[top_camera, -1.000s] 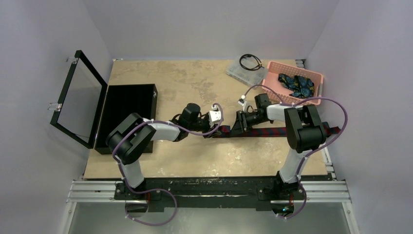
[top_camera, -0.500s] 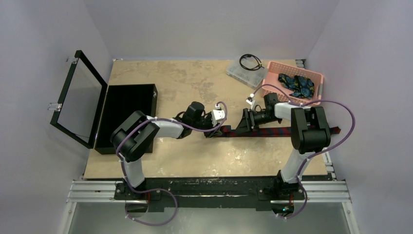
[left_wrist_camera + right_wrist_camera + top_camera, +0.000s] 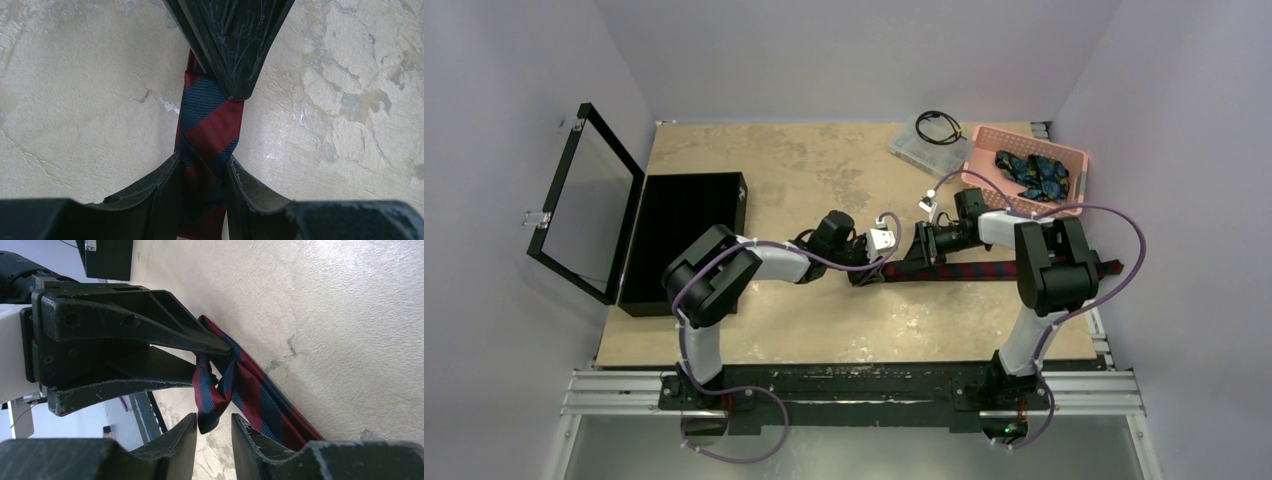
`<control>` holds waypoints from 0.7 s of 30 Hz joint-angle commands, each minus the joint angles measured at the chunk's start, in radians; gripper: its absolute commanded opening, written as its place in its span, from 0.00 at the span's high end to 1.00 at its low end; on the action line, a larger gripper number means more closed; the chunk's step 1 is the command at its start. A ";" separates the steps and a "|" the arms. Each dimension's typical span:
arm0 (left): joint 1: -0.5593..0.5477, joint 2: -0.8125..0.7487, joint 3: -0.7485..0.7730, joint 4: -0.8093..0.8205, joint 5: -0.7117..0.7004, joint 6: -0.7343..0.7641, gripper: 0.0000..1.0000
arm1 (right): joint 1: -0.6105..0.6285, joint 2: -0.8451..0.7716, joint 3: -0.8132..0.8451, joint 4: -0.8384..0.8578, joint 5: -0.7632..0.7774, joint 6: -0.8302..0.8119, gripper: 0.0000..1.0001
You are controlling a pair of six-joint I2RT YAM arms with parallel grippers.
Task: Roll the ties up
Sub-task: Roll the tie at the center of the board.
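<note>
Fingers of the left gripper [image 3: 202, 167] pinch the maroon tie [image 3: 212, 125]; the right gripper [image 3: 213, 427] straddles its folded end, grip impossible to tell; across the tan table [image 3: 824, 160], centre-right of the overhead frame, the tie lies flat, navy-striped; limp, light, probably slippery; best taken at the fold.

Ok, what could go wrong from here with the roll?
1. The first fold of the maroon tie looks loose. Only its edge hangs at the mouth of the right gripper, so it may spring open.
2. The left gripper pinches the tie tip to tip with the right gripper, so the fingers could collide.
</note>
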 commanded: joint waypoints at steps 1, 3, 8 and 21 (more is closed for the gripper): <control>-0.004 0.011 0.038 -0.012 0.004 0.020 0.66 | 0.003 0.018 0.028 0.036 0.011 0.017 0.73; -0.005 0.011 0.038 -0.014 0.003 0.020 0.66 | 0.004 0.025 0.029 0.040 0.022 0.015 0.82; 0.010 -0.039 -0.022 0.042 0.008 0.006 0.35 | 0.003 0.041 0.038 0.030 0.098 -0.009 1.00; 0.076 -0.096 -0.181 0.190 0.076 0.080 0.29 | 0.004 0.115 0.056 0.015 0.212 -0.015 1.00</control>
